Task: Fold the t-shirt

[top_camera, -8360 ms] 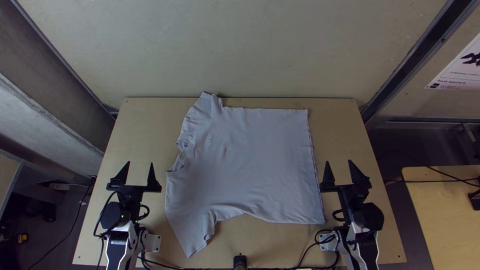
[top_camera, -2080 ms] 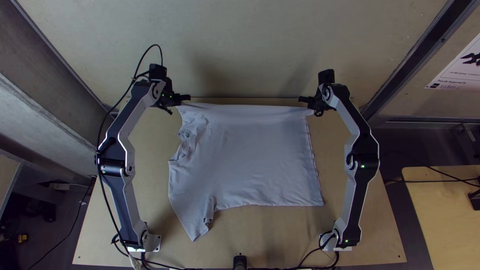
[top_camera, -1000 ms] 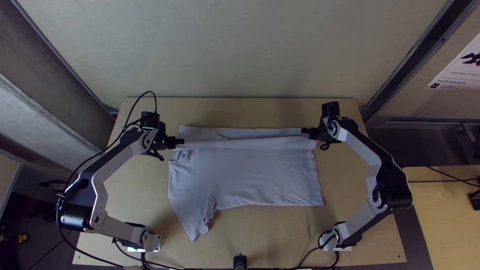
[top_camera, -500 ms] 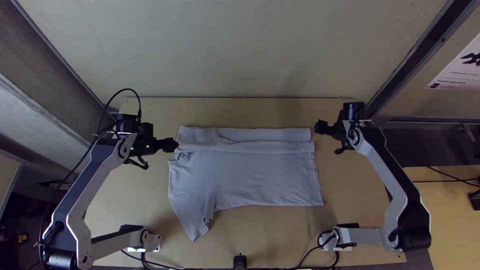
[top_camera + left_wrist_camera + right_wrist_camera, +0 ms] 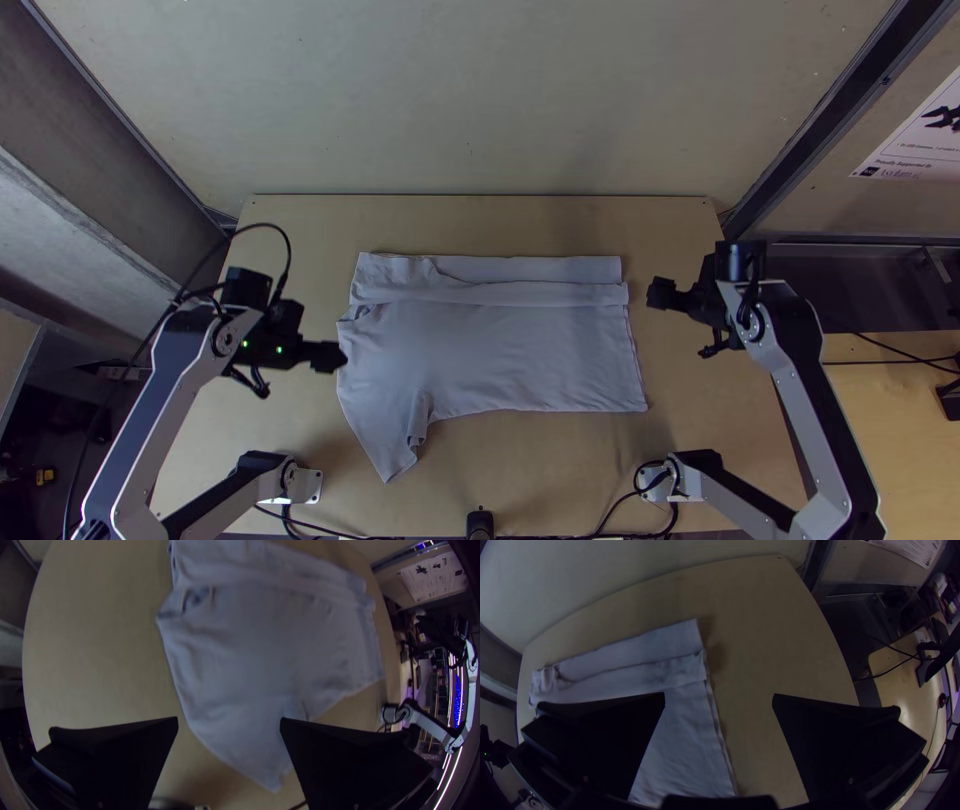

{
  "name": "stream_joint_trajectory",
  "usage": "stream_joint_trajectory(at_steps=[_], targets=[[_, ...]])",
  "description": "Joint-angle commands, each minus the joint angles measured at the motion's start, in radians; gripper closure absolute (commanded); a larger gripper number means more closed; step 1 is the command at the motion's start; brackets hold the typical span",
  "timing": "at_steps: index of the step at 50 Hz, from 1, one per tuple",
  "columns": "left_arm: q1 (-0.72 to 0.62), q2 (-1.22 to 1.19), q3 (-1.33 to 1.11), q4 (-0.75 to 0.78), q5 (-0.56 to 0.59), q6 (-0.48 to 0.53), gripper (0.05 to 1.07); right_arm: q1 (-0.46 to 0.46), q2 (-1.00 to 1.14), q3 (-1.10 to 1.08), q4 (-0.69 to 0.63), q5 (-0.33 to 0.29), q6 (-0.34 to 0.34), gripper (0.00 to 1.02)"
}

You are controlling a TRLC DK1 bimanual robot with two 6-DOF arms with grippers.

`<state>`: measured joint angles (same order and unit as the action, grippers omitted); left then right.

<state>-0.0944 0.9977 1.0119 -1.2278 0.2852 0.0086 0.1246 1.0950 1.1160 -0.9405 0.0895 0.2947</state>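
The left claw [image 5: 331, 357] and right claw [image 5: 664, 293] are both released, spread open; they have let go of the flap [image 5: 540, 293] they held at its two ends and drawn outward. So one fold is down, the far side turned toward the worktop's [image 5: 700, 400] near edge, the near sleeve [image 5: 390, 445] not yet tucked. The t-shirt [image 5: 490, 355] lies mid-worktop, long axis along the far edge, collar end pointing left, hem [image 5: 637, 360] right.
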Motion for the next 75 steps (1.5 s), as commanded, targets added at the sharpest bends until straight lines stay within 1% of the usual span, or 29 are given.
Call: stream_joint_trajectory(at_steps=[1,5,9,12,17,22,26,29,32,39,46,57,65,66,69,71,73,75], targets=[[-0.053,-0.064,-0.081,-0.056,-0.004,-0.007,0.09,0.047,-0.049,-0.038,-0.034,-0.022,0.006,0.03],[-0.107,-0.094,-0.151,-0.07,-0.003,-0.073,0.1,0.072,-0.067,-0.062,-0.06,-0.045,0.008,0.03],[-0.16,-0.116,-0.203,-0.075,-0.003,-0.157,0.09,0.096,-0.067,-0.076,-0.081,-0.051,0.012,0.03],[-0.212,-0.137,-0.231,-0.075,-0.003,-0.249,0.1,0.104,-0.066,-0.088,-0.089,-0.06,0.027,0.03],[-0.249,-0.16,-0.286,-0.064,-0.004,-0.354,0.09,0.107,-0.066,-0.097,-0.095,-0.063,0.035,0.03],[-0.26,-0.154,-0.319,-0.032,-0.001,-0.404,0.09,0.104,-0.064,-0.11,-0.1,-0.068,0.044,0.03],[-0.291,-0.153,-0.328,-0.007,0.009,-0.483,0.09,0.104,-0.064,-0.122,-0.101,-0.07,0.047,0.03],[-0.311,-0.145,-0.348,0.027,0.011,-0.496,0.09,0.106,-0.061,-0.128,-0.101,-0.07,0.052,0.03],[-0.344,-0.13,-0.365,0.062,0.011,-0.539,0.09,0.106,-0.053,-0.133,-0.101,-0.07,0.054,0.03],[-0.415,-0.085,-0.407,0.137,-0.001,-0.579,0.09,0.104,-0.041,-0.139,-0.101,-0.074,0.054,0.03],[-0.442,-0.045,-0.43,0.179,-0.037,-0.581,0.1,0.099,-0.021,-0.14,-0.101,-0.079,0.054,0.03],[-0.479,0.056,-0.435,0.246,-0.044,-0.596,0.1,0.096,0.009,-0.14,-0.092,-0.079,0.054,0.03],[-0.558,0.162,-0.423,0.284,-0.069,-0.608,0.11,0.095,0.031,-0.137,-0.087,-0.079,0.052,0.03],[-0.562,0.174,-0.423,0.286,-0.072,-0.608,0.13,0.095,0.032,-0.137,-0.087,-0.079,0.052,0.03],[-0.585,0.206,-0.423,0.287,-0.089,-0.607,0.21,0.092,0.039,-0.137,-0.086,-0.079,0.052,0.03],[-0.608,0.217,-0.414,0.289,-0.095,-0.602,0.3,0.086,0.043,-0.139,-0.086,-0.079,0.05,0.04],[-0.619,0.22,-0.404,0.292,-0.109,-0.599,0.43,0.083,0.049,-0.145,-0.086,-0.079,0.05,0.04],[-0.64,0.22,-0.398,0.292,-0.124,-0.596,0.63,0.076,0.054,-0.157,-0.086,-0.079,0.049,0.04]])
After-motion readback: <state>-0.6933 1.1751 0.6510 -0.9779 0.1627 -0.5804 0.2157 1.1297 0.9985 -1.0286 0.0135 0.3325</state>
